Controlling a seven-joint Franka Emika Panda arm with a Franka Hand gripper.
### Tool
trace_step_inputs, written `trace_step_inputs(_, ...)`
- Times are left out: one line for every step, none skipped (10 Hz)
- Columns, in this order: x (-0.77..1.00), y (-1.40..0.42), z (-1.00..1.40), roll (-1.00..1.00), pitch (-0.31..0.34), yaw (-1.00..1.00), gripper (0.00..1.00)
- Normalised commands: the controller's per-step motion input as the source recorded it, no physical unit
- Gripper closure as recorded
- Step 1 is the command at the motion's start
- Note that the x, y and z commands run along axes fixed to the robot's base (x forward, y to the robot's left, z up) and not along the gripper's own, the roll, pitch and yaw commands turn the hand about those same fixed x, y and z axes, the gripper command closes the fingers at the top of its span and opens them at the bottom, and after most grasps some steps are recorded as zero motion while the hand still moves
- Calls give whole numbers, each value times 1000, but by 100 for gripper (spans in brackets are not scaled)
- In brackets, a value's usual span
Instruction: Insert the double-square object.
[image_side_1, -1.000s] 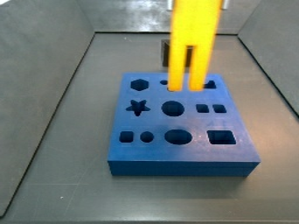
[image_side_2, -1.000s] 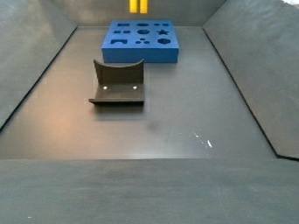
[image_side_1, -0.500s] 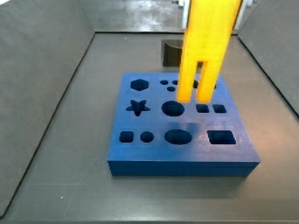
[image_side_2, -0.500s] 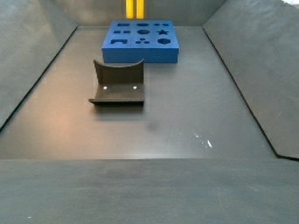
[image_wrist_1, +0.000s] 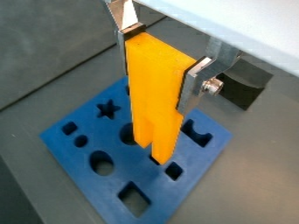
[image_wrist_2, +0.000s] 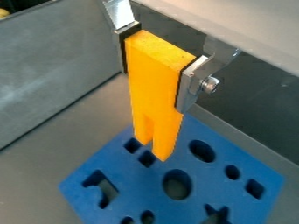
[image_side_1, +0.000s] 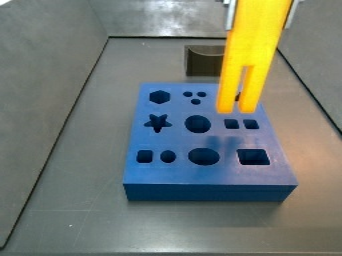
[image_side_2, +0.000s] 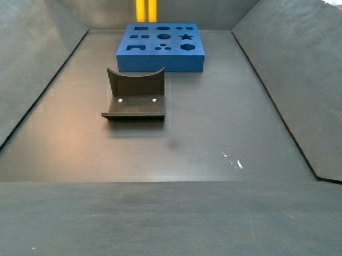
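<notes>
Gripper (image_wrist_1: 160, 59) plates pinch the smooth yellow double-square object (image_wrist_1: 156, 96) upright above the blue board (image_wrist_1: 87, 154).

**Silver plates, pale housing**

The gripper (image_wrist_1: 162, 59), up above the blue board, shows two flat silver fingers (image_wrist_2: 193, 80) in both wrist views, one carrying a round screw head. Above them runs a smooth, pale grey-white housing edge.
</notes>
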Motion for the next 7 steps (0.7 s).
trace_step_inputs(971, 54, 0, 49, -89, 134, 100)
trace_step_inputs(1000, 0, 31, 63, -44, 137, 100)
trace_step_inputs(991, -40, 0, 156, 0, 191, 100)
trace_step_inputs(809, -17, -77, 201, 150, 229, 100)
trace_step_inputs(746, 0, -143, 209, 273, 209, 100)
trace_step_inputs(620, 0, -220, 251, 331, 189, 100)
trace_step_inputs(649, -43, -237, 269, 401, 26, 100)
